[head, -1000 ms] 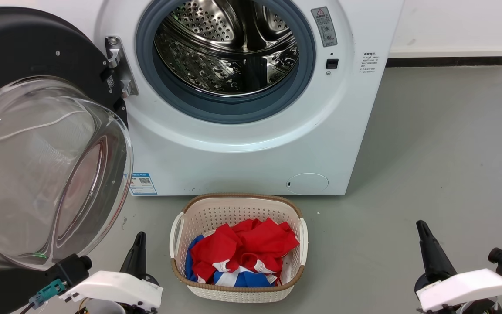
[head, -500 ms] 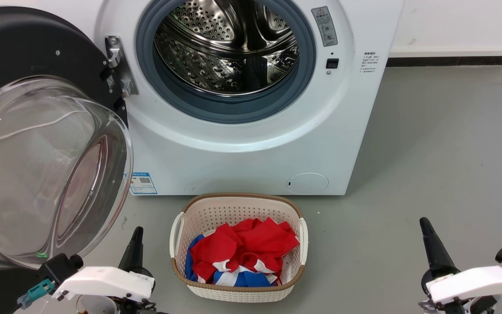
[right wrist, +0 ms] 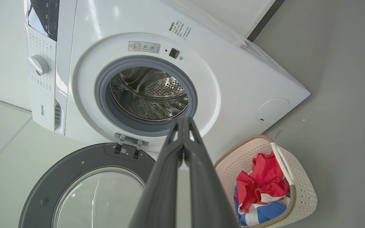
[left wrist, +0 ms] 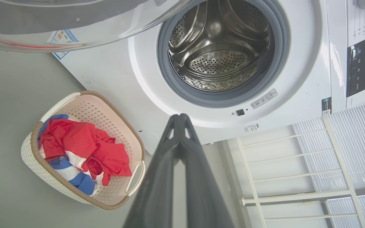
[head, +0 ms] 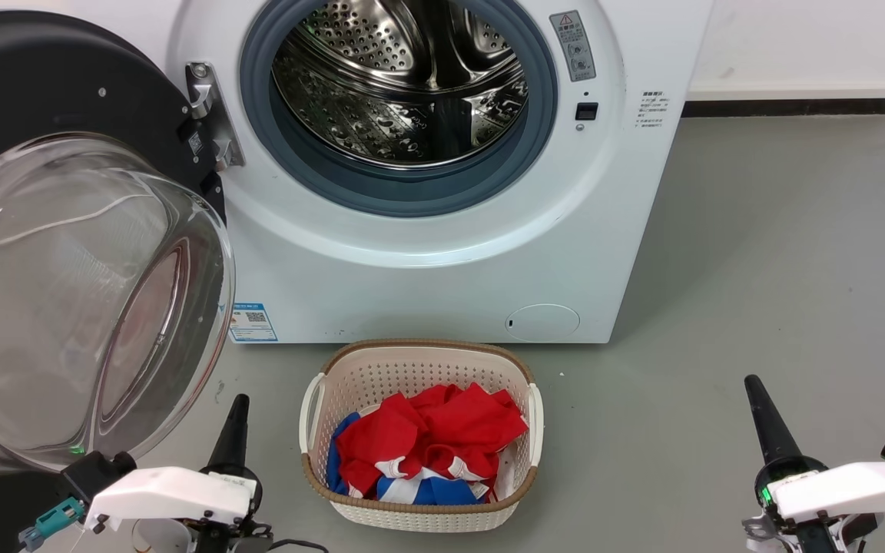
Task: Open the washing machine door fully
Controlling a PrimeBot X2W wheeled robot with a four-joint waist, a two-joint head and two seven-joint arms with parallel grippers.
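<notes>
Grey floor [head: 757, 253] | 1 washing machine [head: 412, 292] | 1 door [head: 43, 84] swung wide | 1 basket [head: 419, 346] | left hand [head: 239, 403], right hand [head: 752, 382] pinched together, empty

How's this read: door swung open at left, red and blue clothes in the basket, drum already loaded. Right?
No, the drum is empty: bare steel in the head view. The washing machine door is open at left and the clothes are in the basket.

Bright, soft, even. Faint shadow on the floor [head: 688, 261] right of the washing machine [head: 442, 261]; glare streaks on the washing machine door [head: 66, 307] left of it. Sharp; wide-angle bending in wrist views.
</notes>
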